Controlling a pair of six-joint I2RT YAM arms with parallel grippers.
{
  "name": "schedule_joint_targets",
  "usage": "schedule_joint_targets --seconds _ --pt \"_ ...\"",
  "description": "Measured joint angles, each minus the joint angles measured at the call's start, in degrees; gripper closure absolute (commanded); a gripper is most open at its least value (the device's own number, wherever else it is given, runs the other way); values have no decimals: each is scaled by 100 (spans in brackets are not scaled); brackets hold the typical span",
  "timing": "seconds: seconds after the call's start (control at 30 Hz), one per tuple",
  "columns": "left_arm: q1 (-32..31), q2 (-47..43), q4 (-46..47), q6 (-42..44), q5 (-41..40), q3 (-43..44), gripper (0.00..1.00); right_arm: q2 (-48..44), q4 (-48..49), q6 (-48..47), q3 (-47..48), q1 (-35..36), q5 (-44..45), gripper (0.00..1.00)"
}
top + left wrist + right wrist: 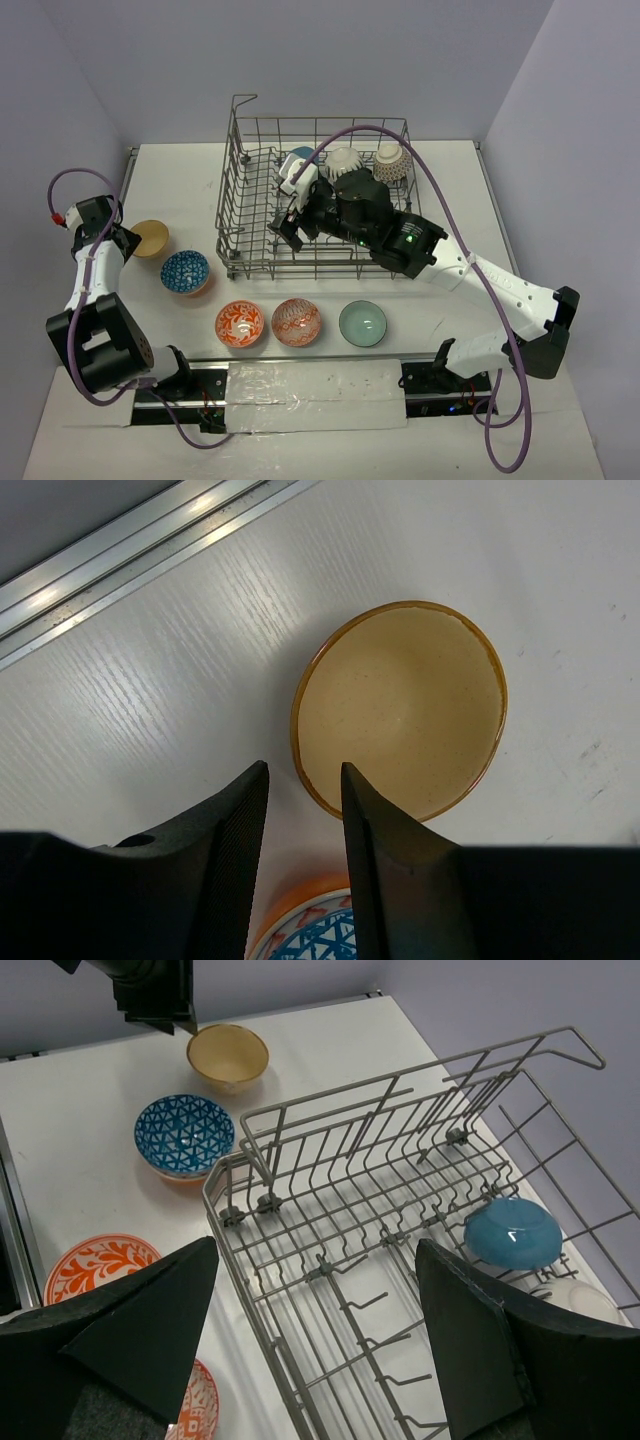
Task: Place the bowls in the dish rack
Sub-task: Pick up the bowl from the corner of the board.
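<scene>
On the white worktop (180,180) by the grey wire dish rack (240,200), a round tan ceramic bowl (400,705) sits just ahead of the narrowly parted, empty left end effector (303,770); I'd straddle its rim first

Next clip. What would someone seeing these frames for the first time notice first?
The grey wire dish rack dominates the far middle of the table, with the right claw spread open above its tines and a teal bowl lying inside. At the left, the left claw hangs open close to a tan bowl, with a blue-white patterned bowl nearby.
</scene>
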Motion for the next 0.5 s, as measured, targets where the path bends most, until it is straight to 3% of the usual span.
schedule_joint_targets --seconds 0.5 --pt "0 170 -2 -2 2 0 58 59 -44 -4 0 0 15 13"
